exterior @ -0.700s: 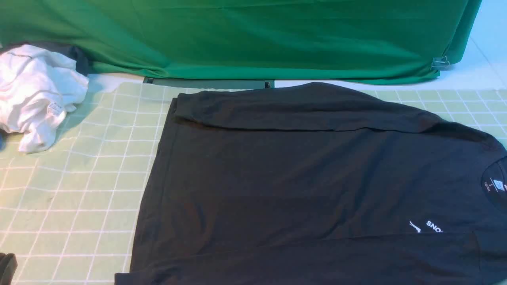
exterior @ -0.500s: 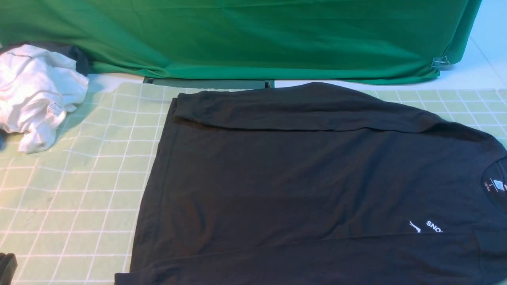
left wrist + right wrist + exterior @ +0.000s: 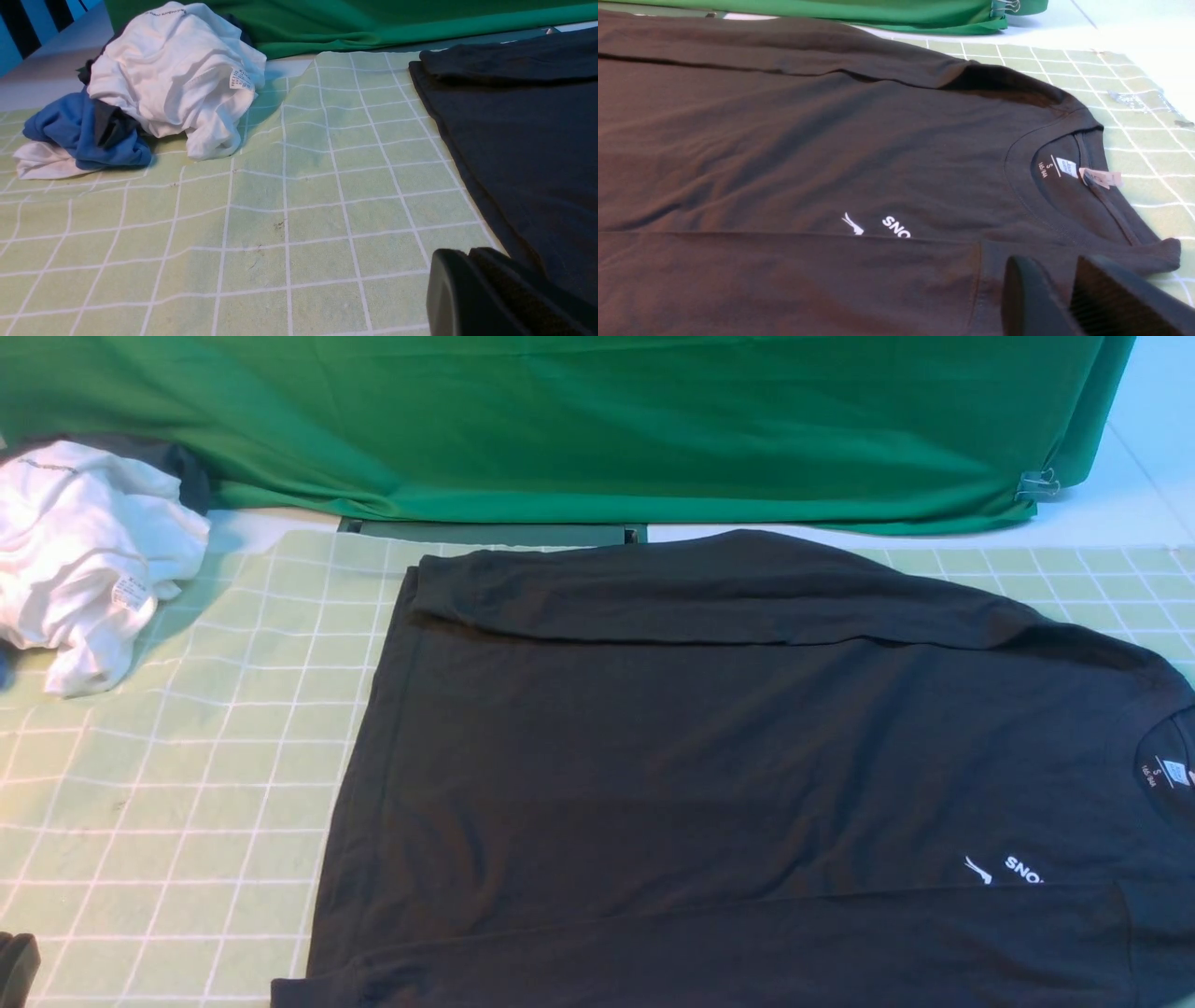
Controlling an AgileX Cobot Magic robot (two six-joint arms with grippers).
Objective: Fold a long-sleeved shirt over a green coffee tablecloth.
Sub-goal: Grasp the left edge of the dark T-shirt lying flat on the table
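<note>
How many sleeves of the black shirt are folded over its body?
2. The far sleeve lies across the shirt along its far edge; the near sleeve lies along its near edge, partly covering the lettering. Neither is hidden.

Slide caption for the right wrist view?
Black long-sleeved shirt spread on the gridded green tablecloth, right gripper near its collar.
</note>
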